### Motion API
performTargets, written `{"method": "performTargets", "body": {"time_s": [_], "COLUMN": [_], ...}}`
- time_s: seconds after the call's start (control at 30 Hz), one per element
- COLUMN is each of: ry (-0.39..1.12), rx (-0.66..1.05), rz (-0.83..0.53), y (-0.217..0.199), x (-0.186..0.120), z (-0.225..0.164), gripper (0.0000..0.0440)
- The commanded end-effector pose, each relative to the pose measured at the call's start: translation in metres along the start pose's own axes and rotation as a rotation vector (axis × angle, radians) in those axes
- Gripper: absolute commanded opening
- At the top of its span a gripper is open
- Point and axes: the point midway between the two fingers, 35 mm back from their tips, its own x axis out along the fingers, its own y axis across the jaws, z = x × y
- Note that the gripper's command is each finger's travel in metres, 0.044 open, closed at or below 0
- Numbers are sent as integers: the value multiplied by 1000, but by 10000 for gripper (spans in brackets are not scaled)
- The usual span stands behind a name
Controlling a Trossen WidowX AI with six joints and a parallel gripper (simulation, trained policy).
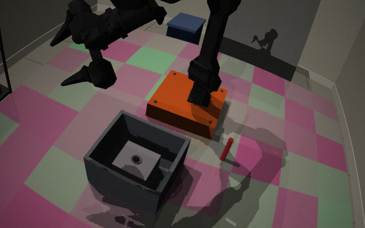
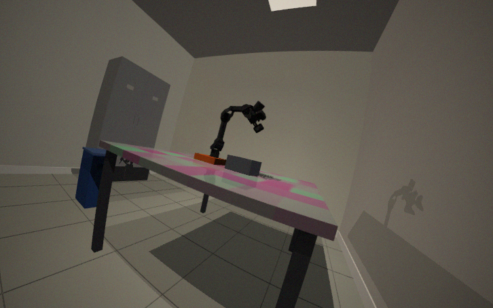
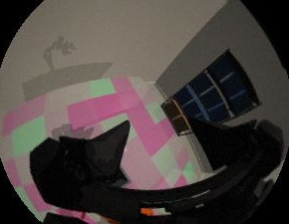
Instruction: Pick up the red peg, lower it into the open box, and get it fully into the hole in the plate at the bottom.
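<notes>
The red peg (image 1: 226, 149) stands upright on the checkered table top, to the right of the box in the top view, near a corner of the orange base. The dark grey open box (image 1: 115, 181) (image 2: 238, 164) sits on the table. At its bottom lies a pale plate (image 1: 127, 149) with a dark round hole (image 1: 136, 159), which is empty. My gripper (image 1: 56, 65) (image 3: 159, 120) is open and empty, raised high above the table, with its fingers wide apart. In the top view it is at the upper left, well away from the peg. In the exterior view the peg cannot be made out.
The arm rises from an orange base block (image 1: 175, 87) (image 2: 204, 157) behind the box. A blue bin (image 1: 186, 21) (image 2: 87, 180) stands on the floor beyond the table. A dark shelf rack (image 1: 4, 68) (image 3: 210, 81) stands off to one side.
</notes>
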Motion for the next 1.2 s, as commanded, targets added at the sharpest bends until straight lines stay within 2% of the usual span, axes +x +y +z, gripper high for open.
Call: {"method": "performTargets", "body": {"time_s": [0.0,0.3,0.57,0.83,1.17], "ry": [51,213,376,546,732], "rx": [23,79,120,153,180], "rz": [87,270,359,376,320], "y": [36,119,168,196,218], "x": [-14,-66,-117,-163,-206], "z": [-13,-57,-103,-153,-215], "gripper": [440,440,440,440,440]}}
